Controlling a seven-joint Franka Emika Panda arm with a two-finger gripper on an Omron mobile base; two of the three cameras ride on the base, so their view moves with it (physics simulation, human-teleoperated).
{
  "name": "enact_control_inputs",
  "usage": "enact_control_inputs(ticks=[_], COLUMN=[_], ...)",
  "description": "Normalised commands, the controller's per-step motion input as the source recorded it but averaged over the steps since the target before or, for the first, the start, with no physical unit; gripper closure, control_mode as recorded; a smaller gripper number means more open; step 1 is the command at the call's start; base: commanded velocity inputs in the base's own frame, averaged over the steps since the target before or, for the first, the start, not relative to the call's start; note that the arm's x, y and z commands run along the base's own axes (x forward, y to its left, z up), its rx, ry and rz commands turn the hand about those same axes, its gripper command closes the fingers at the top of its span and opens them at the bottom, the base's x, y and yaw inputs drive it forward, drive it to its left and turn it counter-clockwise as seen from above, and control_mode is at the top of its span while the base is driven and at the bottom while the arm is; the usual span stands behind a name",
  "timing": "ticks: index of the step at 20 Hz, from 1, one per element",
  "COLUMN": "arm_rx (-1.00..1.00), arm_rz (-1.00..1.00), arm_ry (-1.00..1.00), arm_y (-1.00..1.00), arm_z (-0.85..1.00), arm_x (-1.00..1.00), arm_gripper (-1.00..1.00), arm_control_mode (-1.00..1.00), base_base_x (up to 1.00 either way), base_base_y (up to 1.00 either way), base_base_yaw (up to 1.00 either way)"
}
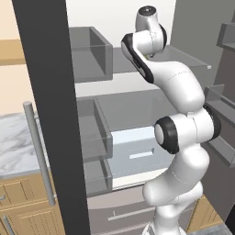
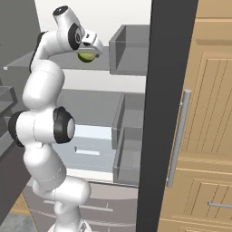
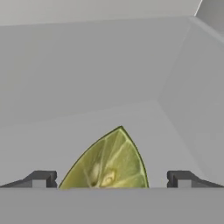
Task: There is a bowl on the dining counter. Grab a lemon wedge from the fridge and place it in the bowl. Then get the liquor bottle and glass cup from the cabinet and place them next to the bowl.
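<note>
A white robot arm with dark joints reaches up into an open grey steel fridge (image 1: 137, 105), whose doors stand swung out to either side. In the left base view the arm rises from the lower right, bends at a dark elbow, and ends high up beside the upper fridge shelf (image 1: 183, 57). A dark door edge (image 1: 50, 114) with a vertical bar handle (image 1: 40, 153) stands at the left, with grey door bins (image 1: 92, 53) just past it and a strip of marble counter (image 1: 16, 142) over light wood cabinet doors further left. In the right base view the gripper (image 2: 90, 45) is tilted down over a yellow-green lemon wedge (image 2: 87, 57) that lies on the upper shelf, right under the hand. The other fridge door (image 2: 167, 113) stands at the right with its own bar handle (image 2: 178, 138), and light wooden panelling (image 2: 213, 113) lies beyond it. In the hand view the two dark fingertips (image 3: 41, 179) stand wide apart, as far open as they go, with the lemon wedge (image 3: 109, 162) between them, its pale cut face with seeds toward the camera and its point toward the grey back wall. The fingertips are clear of the wedge on both sides and hold nothing.
</note>
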Motion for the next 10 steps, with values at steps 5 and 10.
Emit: enact_control_inputs(ticks=[5,10], arm_rx=[0.00,0.00], arm_rz=[0.00,0.00], arm_ry=[0.00,0.00], arm_y=[0.00,0.00], arm_z=[-0.18,-0.20], arm_x=[0.08,0.00], arm_gripper=[-1.00,-1.00], arm_control_mode=[-1.00,-1.00], base_base_x=[0.00,0.00], base_base_y=[0.00,0.00], base_base_yaw=[0.00,0.00])
